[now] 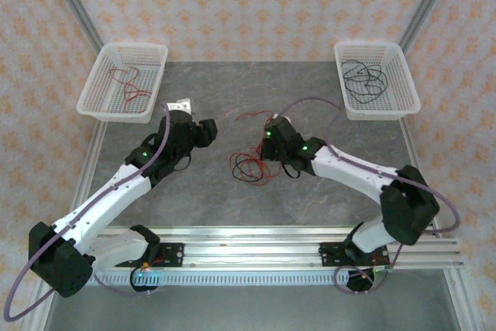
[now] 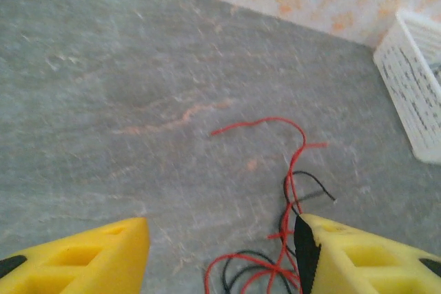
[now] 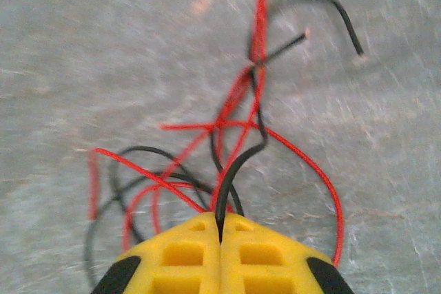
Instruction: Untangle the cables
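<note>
**Progress (judged).** Sorting by colour appears partly done: each basket already carries one colour, while a tangle of cables (image 1: 249,164) lies unsorted at the centre of the table (image 1: 194,199). What is left is to draw the pinched black strand clear of the red loops, then to part the others likewise. The number of strands in the tangle cannot be counted with certainty.

**Left to right.**
- **Left basket** (image 1: 91,89), far left corner: it holds a loose bundle of red cables (image 1: 128,87), free of any black strand as far as the overhead view resolves.
- **Left gripper** (image 2: 220,222): its jaws are partly open and hold nothing. It is poised above the table just left of the tangle, whose nearest loops lie beside its right finger.
- **Tangle**, between the two arms: several red loops and at least two black strands cross one another, and one red end runs out toward the far side.
- **Right gripper** (image 3: 220,228): its jaws are pressed together on a black cable (image 3: 238,160), which runs from the fingertips into the knot where red and black cross.
- **Right basket** (image 1: 409,87), far right corner: it holds black cables (image 1: 364,79) in loose loops, with no red seen among them.
</note>
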